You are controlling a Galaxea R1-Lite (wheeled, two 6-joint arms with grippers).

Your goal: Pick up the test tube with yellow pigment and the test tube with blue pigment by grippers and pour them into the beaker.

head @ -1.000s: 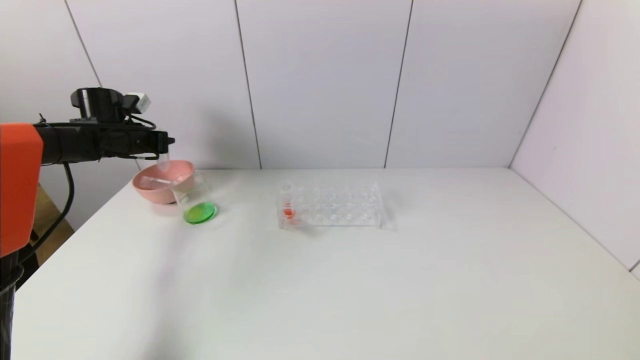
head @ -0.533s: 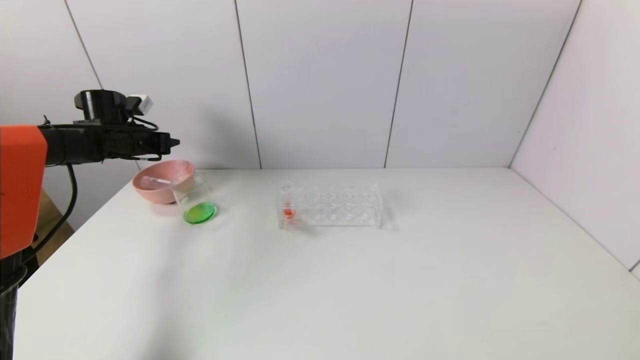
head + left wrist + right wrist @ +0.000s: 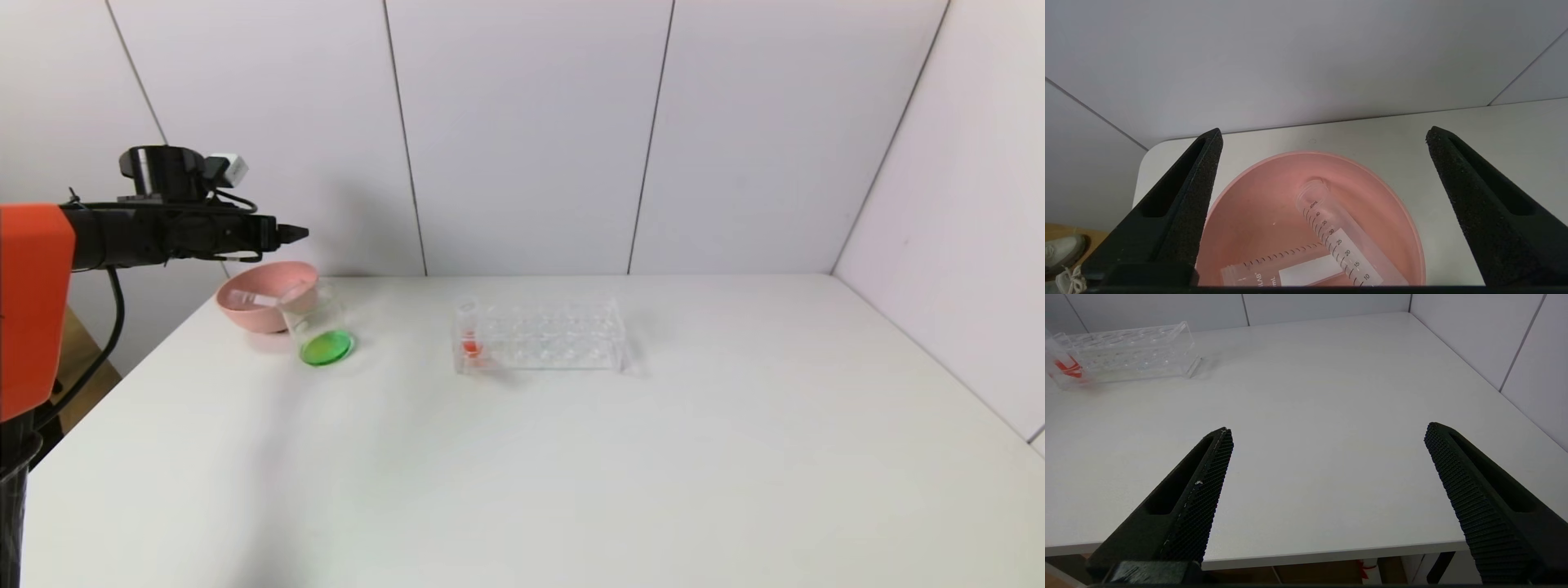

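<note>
The beaker (image 3: 317, 320) stands at the back left of the table, with green liquid (image 3: 326, 348) in its bottom. No tube with yellow or blue liquid shows. Two empty clear marked tubes lie crossed in the pink bowl (image 3: 1372, 171): one (image 3: 1339, 241) over the other (image 3: 1274, 271). My left gripper (image 3: 298, 233) hovers above the bowl (image 3: 245, 318) beside the beaker. In the left wrist view it (image 3: 1323, 131) is open and empty. My right gripper (image 3: 1327, 430) is open and empty above the table's front edge. It is out of the head view.
A clear rectangular tube rack (image 3: 555, 335) stands mid-table and holds one red-bottomed tube (image 3: 470, 339) at its left end. The rack also shows in the right wrist view (image 3: 1131, 355). White wall panels close off the back and right sides.
One second ago a clear tube hung from my left gripper over the bowl. It now lies in the bowl, and the gripper has opened.
</note>
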